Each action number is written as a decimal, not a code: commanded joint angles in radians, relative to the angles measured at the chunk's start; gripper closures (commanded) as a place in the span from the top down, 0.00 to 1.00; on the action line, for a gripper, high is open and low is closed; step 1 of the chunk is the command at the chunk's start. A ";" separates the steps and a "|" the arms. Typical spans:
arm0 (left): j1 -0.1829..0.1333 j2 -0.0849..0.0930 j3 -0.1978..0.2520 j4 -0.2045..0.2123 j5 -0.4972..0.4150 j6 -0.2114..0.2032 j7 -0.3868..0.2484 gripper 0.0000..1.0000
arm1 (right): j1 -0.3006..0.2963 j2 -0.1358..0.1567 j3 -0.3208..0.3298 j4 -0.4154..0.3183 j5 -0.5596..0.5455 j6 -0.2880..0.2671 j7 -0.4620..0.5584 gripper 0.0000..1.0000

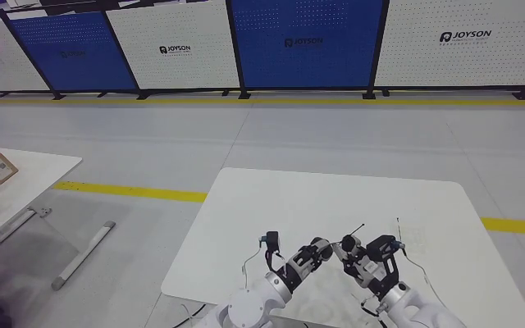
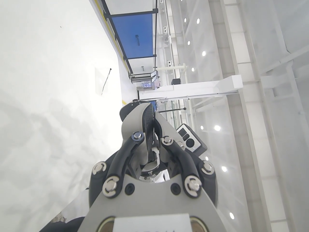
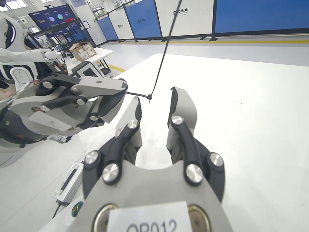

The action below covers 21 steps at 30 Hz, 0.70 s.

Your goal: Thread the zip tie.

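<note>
1. A white label with dark print is stuck on the base of the right gripper (image 3: 156, 95), and its lower part is cut off by the picture's edge. A similar white label is seen on the base of the left gripper (image 3: 123, 88). The print is not read off here.
2. Logos are printed on the blue and white panels (image 3: 253, 5) far beyond both grippers, and coloured charts are shown on a screen (image 3: 55, 18) behind the left gripper.
3. The left gripper is turned on its side, with its tips aimed across the front of the right gripper. Its fingers are pressed together on one end of a black zip tie (image 3: 164, 49).
4. From those fingertips a short stretch of strap is carried to a small knot-like junction just ahead of the right gripper's tips. From there a long strap rises to a square head. Whether one tie or two are joined there cannot be told.
5. The right gripper is held level above the white table (image 3: 241, 85), with its fingers partly open and nothing between them.
6. A second zip tie (image 2: 106, 81) is laid on a clear sheet (image 2: 98, 86) on the table, well beyond the left gripper's tips.
</note>
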State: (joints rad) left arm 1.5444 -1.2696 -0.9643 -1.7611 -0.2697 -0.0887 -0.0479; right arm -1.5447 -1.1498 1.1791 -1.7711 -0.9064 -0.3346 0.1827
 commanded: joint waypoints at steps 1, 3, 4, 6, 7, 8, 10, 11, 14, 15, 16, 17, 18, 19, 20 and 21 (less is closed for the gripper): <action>0.001 0.000 0.001 -0.001 0.003 -0.001 -0.001 0.00 | 0.002 -0.001 -0.001 0.001 0.001 0.002 0.000 0.20; 0.003 0.000 0.001 -0.002 0.004 -0.003 -0.002 0.00 | 0.002 -0.001 -0.001 0.001 0.001 0.002 0.000 0.18; 0.004 0.001 0.000 -0.002 0.005 -0.003 -0.003 0.00 | 0.003 -0.001 -0.001 0.001 0.001 0.002 0.001 0.14; 0.005 0.001 0.000 -0.003 0.007 -0.004 -0.003 0.00 | 0.003 -0.001 -0.001 0.001 0.000 0.003 0.002 0.09; 0.005 0.001 -0.001 -0.003 0.007 -0.004 -0.004 0.00 | 0.004 -0.001 -0.001 0.001 0.000 0.002 0.003 0.06; 0.005 0.001 -0.001 -0.003 0.008 -0.004 -0.004 0.00 | 0.004 -0.001 -0.001 0.001 -0.001 0.002 0.003 0.00; 0.006 0.001 -0.001 -0.003 0.009 -0.004 -0.005 0.00 | 0.005 -0.002 -0.002 0.000 -0.002 0.003 0.004 0.00; 0.006 0.001 -0.002 -0.003 0.009 -0.005 -0.005 0.00 | 0.005 -0.002 -0.002 0.000 -0.003 0.002 0.004 0.00; 0.007 0.001 -0.002 -0.003 0.009 -0.005 -0.005 0.00 | 0.005 -0.002 -0.003 0.000 -0.006 0.002 0.007 0.00; 0.007 0.001 -0.002 -0.003 0.008 -0.006 -0.005 0.00 | 0.005 -0.002 -0.003 0.000 -0.008 0.003 0.007 0.00; 0.007 0.001 -0.002 -0.002 0.007 -0.007 -0.005 0.00 | 0.005 -0.002 -0.004 0.001 -0.009 0.002 0.008 0.00; 0.007 0.001 -0.002 -0.002 0.006 -0.008 -0.005 0.00 | 0.006 -0.002 -0.005 0.003 -0.010 0.002 0.008 0.00; 0.007 0.001 -0.003 -0.002 0.004 -0.011 -0.004 0.00 | 0.006 -0.002 -0.006 0.004 -0.011 0.002 0.008 0.00; 0.006 0.001 -0.004 -0.002 0.001 -0.014 -0.004 0.00 | 0.008 -0.003 -0.008 0.007 -0.014 0.000 0.011 0.00; 0.006 0.000 -0.004 -0.001 -0.001 -0.016 -0.004 0.00 | 0.009 -0.003 -0.010 0.008 -0.015 0.000 0.011 0.00; 0.006 0.000 -0.005 -0.001 -0.003 -0.019 -0.004 0.00 | 0.010 -0.003 -0.012 0.010 -0.016 -0.001 0.012 0.00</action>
State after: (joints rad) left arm 1.5508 -1.2693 -0.9684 -1.7626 -0.2705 -0.1052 -0.0518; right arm -1.5356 -1.1528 1.1691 -1.7626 -0.9213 -0.3347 0.1940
